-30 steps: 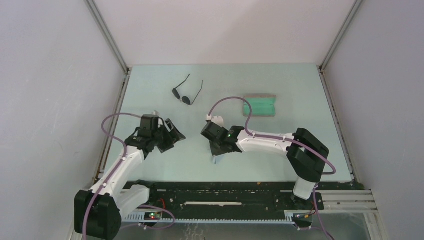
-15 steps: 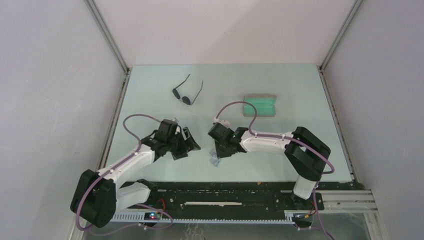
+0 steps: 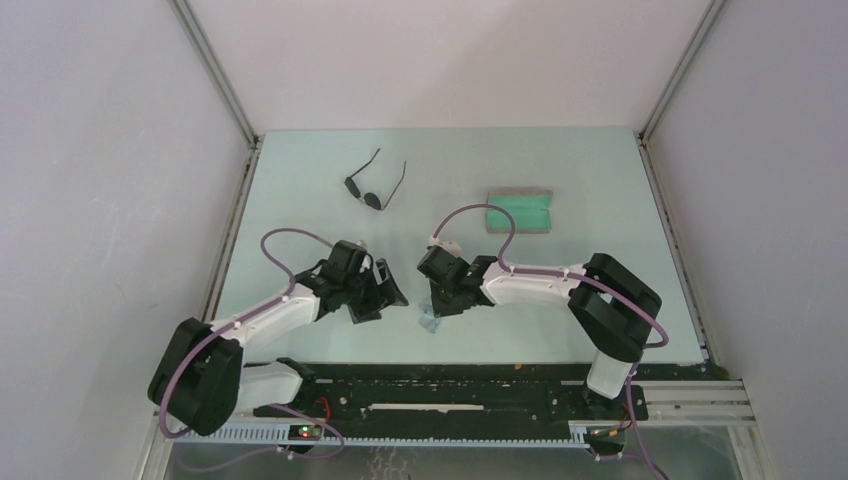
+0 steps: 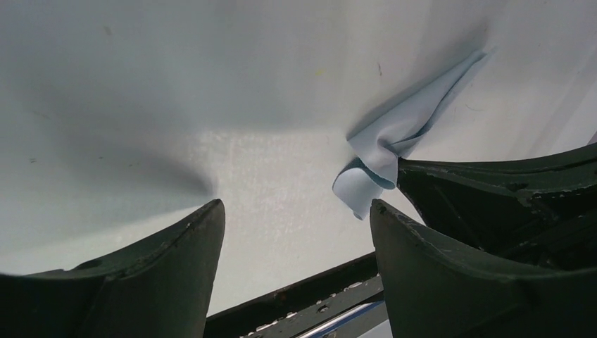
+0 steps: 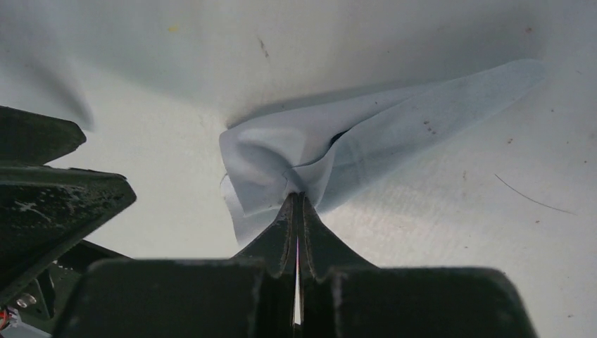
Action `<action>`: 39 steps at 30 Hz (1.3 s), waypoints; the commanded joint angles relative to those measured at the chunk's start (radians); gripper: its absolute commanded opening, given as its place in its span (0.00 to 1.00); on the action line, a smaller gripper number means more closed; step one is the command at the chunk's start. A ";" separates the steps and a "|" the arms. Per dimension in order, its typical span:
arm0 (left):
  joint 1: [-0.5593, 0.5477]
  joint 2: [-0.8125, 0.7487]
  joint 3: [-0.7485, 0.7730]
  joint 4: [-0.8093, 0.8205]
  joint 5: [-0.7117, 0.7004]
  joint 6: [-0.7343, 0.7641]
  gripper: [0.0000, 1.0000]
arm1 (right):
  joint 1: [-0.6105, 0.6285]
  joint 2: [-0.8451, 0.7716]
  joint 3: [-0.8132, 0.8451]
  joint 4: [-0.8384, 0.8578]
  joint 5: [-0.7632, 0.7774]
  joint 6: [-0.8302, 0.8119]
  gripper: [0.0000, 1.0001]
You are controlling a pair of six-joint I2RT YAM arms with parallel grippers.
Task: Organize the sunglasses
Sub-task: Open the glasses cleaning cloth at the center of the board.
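The sunglasses, thin black frame with dark oval lenses and open temple arms, lie at the back left of the table, far from both grippers. My right gripper is shut on a light blue cloth and pinches its bunched middle just above the table near the front edge. The cloth also shows in the left wrist view and the top view. My left gripper is open and empty, its right finger close beside the cloth's hanging corner; in the top view it sits just left of the right gripper.
A grey oblong case with green lining lies open at the back right. The black front rail runs along the table's near edge, just below both grippers. Grey walls enclose the table on three sides.
My left gripper has swung right and forward toward the cloth. My right gripper shifted slightly toward the front edge with the cloth and has held still since.
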 commanded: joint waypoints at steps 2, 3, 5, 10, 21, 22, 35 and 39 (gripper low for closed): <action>-0.053 0.053 0.062 0.085 0.029 -0.040 0.79 | -0.001 -0.038 -0.008 0.019 0.026 0.012 0.00; -0.060 0.068 0.067 0.100 0.036 -0.049 0.79 | -0.001 -0.040 -0.011 0.021 0.027 0.011 0.00; -0.077 0.094 0.082 0.125 0.047 -0.065 0.78 | -0.001 -0.043 -0.015 0.025 0.025 0.010 0.00; -0.114 0.144 0.100 0.191 0.058 -0.104 0.72 | -0.001 -0.059 -0.027 0.033 0.021 0.005 0.00; -0.138 0.239 0.131 0.237 0.063 -0.149 0.55 | -0.009 -0.076 -0.049 0.063 0.005 0.006 0.00; -0.141 0.246 0.133 0.240 0.063 -0.151 0.54 | -0.009 -0.077 -0.049 0.062 0.005 0.006 0.00; -0.157 0.277 0.161 0.249 0.039 -0.162 0.00 | -0.054 -0.136 -0.062 0.023 0.011 -0.008 0.00; -0.150 0.270 0.167 0.239 0.017 -0.160 0.00 | -0.086 -0.176 -0.083 0.009 0.009 -0.022 0.00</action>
